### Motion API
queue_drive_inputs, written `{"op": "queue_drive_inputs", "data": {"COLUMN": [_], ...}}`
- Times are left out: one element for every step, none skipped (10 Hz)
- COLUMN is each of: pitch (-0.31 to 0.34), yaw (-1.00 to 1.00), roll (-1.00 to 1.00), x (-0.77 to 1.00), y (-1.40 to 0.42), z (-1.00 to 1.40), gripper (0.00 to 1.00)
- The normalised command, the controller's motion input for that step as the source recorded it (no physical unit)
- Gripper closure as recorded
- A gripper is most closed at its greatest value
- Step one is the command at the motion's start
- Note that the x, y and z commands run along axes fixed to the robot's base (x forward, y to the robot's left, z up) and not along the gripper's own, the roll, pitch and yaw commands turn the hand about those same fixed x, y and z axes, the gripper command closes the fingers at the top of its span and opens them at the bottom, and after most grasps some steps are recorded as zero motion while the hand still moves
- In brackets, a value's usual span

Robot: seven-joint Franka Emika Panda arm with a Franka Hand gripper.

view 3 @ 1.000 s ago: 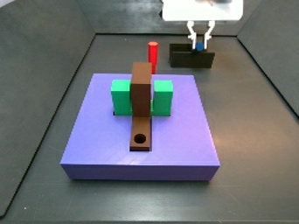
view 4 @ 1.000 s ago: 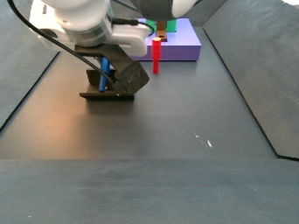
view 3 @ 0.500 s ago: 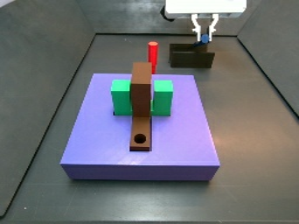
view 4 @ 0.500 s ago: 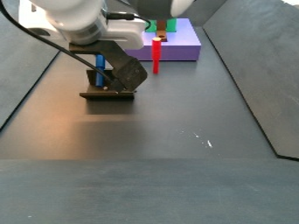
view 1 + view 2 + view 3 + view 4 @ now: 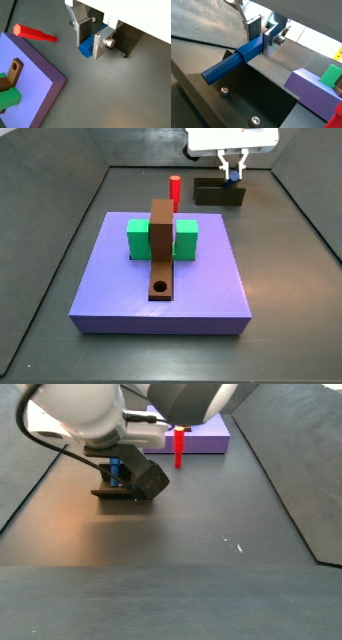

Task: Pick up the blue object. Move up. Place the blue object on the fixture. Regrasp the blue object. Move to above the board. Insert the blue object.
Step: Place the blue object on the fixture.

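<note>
Gripper (image 5: 234,172) hangs over the fixture (image 5: 221,194), far right, clamping the blue object (image 5: 234,59). Between it and the board (image 5: 163,288) we see open floor — only the upright red peg (image 5: 175,187) stands left of the fixture.

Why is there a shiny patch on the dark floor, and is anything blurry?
In a side view the floor reflects light as a pale brownish sheen below the fixture; in a wrist view the gripper, shut on the blue object, looks sharp, nothing noticeably blurred.
</note>
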Motion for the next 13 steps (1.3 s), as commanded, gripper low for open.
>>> {"op": "queue_drive_inputs", "data": {"pitch": [-0.083,0.0,0.0,-0.006,-0.02,-0.04,-0.069,-0.097,-0.131,-0.183,-0.177,-0.134,-0.12], "yaw": [0.0,-0.03,-0.02,-0.01,0.0,0.0,0.0,0.0,0.0,0.0,0.0,0.0,0.0], "roll": [0.0,0.0,-0.03,-0.07,-0.1,-0.13,-0.12,-0.05,0.0,0.0,-0.01,-0.01,0.0], "x": [0.0,0.0,0.0,0.0,0.0,0.0,0.01,0.01,0.0,0.0,0.0,0.02,0.0], "y": [0.01,0.06,0.09,0.13,0.13,0.13,0.09,0.02,0.0,-0.1,-0.07,-0.05,0.0], "z": [-0.07,0.0,0.0,-0.01,-0.01,-0.02,-0.04,-0.09,-0.1,-0.12,-0.13,-0.08,-0.09], "gripper": [1.0,1.0,1.0,1.0,1.0,1.0,1.0,1.0,1.0,1.0,1.0,1.0,1.0]}}
